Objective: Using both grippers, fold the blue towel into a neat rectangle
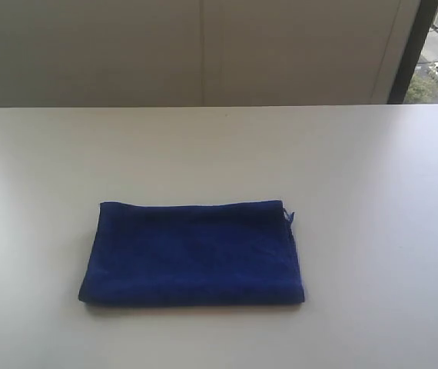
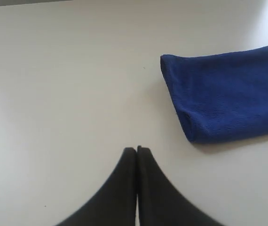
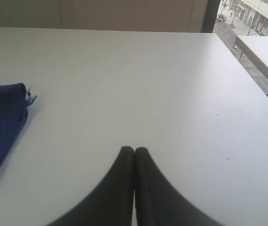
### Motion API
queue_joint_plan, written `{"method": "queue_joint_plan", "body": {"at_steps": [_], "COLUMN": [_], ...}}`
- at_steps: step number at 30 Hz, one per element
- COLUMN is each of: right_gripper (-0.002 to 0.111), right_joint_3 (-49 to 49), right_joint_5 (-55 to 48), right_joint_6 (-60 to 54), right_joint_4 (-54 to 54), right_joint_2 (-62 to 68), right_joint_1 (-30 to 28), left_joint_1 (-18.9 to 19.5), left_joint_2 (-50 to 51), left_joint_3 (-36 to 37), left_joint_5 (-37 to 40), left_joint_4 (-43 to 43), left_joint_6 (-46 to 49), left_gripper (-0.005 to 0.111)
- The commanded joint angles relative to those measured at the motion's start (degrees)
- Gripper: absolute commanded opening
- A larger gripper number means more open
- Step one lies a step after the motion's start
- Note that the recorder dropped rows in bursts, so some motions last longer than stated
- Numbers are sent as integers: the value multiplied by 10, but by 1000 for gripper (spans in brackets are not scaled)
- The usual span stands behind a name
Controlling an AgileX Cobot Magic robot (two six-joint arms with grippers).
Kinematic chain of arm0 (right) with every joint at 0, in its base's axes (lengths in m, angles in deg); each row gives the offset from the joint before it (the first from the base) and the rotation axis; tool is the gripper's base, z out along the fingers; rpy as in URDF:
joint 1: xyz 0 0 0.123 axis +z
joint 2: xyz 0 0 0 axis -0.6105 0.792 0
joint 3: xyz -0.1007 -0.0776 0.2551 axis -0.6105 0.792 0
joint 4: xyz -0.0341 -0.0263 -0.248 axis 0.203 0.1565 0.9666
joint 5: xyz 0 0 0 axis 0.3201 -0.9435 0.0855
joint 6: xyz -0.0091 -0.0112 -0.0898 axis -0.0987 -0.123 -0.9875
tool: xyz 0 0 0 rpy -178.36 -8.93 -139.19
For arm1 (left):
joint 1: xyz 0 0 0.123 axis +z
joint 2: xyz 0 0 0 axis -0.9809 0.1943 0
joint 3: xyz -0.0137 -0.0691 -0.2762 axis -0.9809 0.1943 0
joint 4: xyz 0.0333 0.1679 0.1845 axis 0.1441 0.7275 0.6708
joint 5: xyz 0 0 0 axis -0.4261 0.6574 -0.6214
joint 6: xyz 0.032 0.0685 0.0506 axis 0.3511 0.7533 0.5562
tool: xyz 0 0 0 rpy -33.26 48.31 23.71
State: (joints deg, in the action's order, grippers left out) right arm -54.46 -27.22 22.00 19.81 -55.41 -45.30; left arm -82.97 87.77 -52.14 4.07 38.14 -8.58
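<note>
The blue towel [image 1: 192, 254] lies flat on the white bench [image 1: 357, 154], closer to the edge nearest the exterior camera than to the far edge by the wall, and a little to the left of the middle. It already has the shape of a folded rectangle with several layers. The long folded side looks thick and rounded in the left wrist view. A small tag or loose thread [image 1: 287, 215] sticks out at its far right corner.

The left jaws are pressed together and hold nothing; they are over the bare bench, apart from the towel's left short edge. The right jaws are also clenched and empty, well apart from the corner with the tag.

I judge the cloth to be light, soft and limp. It will sag and its layers may slide apart if only the top layer is pinched. It is not fragile, and its fuzzy surface should not slip easily. If more tidying is needed, the best places to hold it seem to be two corners of one edge, one for each arm, pinching all layers together.
</note>
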Motion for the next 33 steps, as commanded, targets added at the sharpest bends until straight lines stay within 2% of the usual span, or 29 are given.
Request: {"method": "queue_joint_plan", "body": {"at_steps": [1, 5, 14, 20, 23, 28, 33], "right_gripper": [0, 0, 0, 0, 0, 0, 0], "right_joint_3": [3, 3, 3, 3, 3, 3, 3], "right_joint_5": [9, 9, 9, 9, 9, 9, 9], "right_joint_6": [-5, -5, -5, -5, -5, -5, -5], "right_joint_4": [3, 3, 3, 3, 3, 3, 3], "right_joint_2": [-3, -3, -3, -3, -3, -3, -3], "right_joint_1": [-4, -4, -4, -4, -4, -4, -4], "left_joint_1": [1, 1, 1, 1, 1, 1, 1], "left_joint_2": [-39, -43, -43, -43, -43, -43, -43], "left_joint_3": [33, 58, 58, 58, 58, 58, 58], "left_joint_5": [3, 3, -43, -45, -45, -45, -45], "left_joint_4": [-5, -5, 4, 18, 58, 165, 171], "left_joint_6": [1, 1, 24, 26, -18, -155, -166], "left_gripper": [0, 0, 0, 0, 0, 0, 0]}}
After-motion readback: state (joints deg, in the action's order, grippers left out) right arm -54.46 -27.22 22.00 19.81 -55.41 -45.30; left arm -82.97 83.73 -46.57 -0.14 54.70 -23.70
